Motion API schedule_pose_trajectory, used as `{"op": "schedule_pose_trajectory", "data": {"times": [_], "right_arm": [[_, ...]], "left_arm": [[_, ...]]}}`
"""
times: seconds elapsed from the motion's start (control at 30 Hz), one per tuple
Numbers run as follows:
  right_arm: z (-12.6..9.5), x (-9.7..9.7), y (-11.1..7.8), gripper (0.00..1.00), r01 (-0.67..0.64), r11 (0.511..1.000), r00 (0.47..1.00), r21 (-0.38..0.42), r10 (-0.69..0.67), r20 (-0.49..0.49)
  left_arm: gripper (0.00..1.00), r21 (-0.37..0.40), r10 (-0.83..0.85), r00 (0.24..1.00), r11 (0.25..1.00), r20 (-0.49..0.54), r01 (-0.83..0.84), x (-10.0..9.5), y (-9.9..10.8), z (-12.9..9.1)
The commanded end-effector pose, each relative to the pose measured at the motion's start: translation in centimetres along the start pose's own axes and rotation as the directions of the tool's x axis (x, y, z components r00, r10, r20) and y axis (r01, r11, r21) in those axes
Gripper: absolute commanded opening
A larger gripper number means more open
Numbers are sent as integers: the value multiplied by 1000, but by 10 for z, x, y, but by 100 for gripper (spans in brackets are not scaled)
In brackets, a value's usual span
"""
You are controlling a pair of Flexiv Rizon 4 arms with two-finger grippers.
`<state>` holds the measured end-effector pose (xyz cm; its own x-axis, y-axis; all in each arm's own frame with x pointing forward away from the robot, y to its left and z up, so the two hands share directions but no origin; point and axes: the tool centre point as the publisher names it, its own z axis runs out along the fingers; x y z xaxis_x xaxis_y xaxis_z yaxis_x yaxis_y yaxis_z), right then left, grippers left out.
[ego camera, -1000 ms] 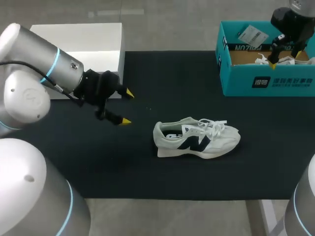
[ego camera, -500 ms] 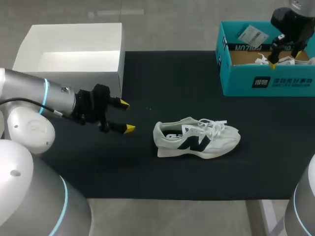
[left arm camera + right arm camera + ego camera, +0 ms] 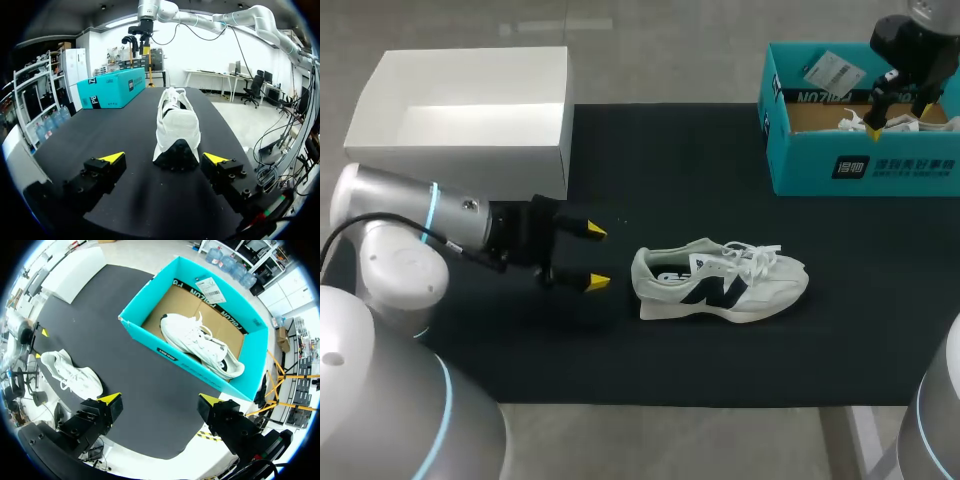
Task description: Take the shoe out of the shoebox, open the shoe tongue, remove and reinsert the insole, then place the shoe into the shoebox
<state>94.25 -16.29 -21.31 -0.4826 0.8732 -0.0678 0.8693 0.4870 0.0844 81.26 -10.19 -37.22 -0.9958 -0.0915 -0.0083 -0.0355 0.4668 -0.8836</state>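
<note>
A white shoe point(image 3: 720, 283) with a dark side logo stands on its sole in the middle of the black mat, heel toward my left arm. My left gripper point(image 3: 597, 257) is open just short of the heel. In the left wrist view the heel of the shoe point(image 3: 176, 125) sits right ahead of my left gripper point(image 3: 164, 159), level with the fingertips and touching neither. The teal shoebox point(image 3: 860, 170) stands at the far right. My right gripper point(image 3: 900, 112) hangs open above it. In the right wrist view a second white shoe point(image 3: 200, 342) lies inside the shoebox point(image 3: 170, 357), below my right gripper point(image 3: 160, 400).
A white open box point(image 3: 470, 110) sits at the far left, half on the black mat point(image 3: 650, 180). A paper tag point(image 3: 209, 287) lies in the shoebox's far corner. The mat's front edge runs close below the shoe.
My left arm has swung down and to the right, bringing its open gripper from beside the white box to the shoe's heel. The right arm and the shoe have not moved.
</note>
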Motion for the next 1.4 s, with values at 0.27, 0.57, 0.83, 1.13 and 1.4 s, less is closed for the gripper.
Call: {"op": "schedule_pose_trajectory", "data": {"times": [0.27,0.57,0.83,1.13,1.4], "right_arm": [[0,0,0,100,0,1000,1000,0,0,0],[0,0,0,100,0,1000,1000,0,0,0],[0,0,0,100,0,1000,1000,0,0,0],[0,0,0,100,0,1000,1000,0,0,0],[0,0,0,100,0,1000,1000,0,0,0]], "left_arm": [[100,-24,3,994,1000,-112,-5,11,2,25],[100,-33,-48,992,998,-119,45,22,13,44],[100,-30,-49,993,998,-106,46,23,13,65],[100,-24,-62,993,998,-95,60,19,17,86],[100,-14,-64,994,998,-91,63,17,16,97]]}}
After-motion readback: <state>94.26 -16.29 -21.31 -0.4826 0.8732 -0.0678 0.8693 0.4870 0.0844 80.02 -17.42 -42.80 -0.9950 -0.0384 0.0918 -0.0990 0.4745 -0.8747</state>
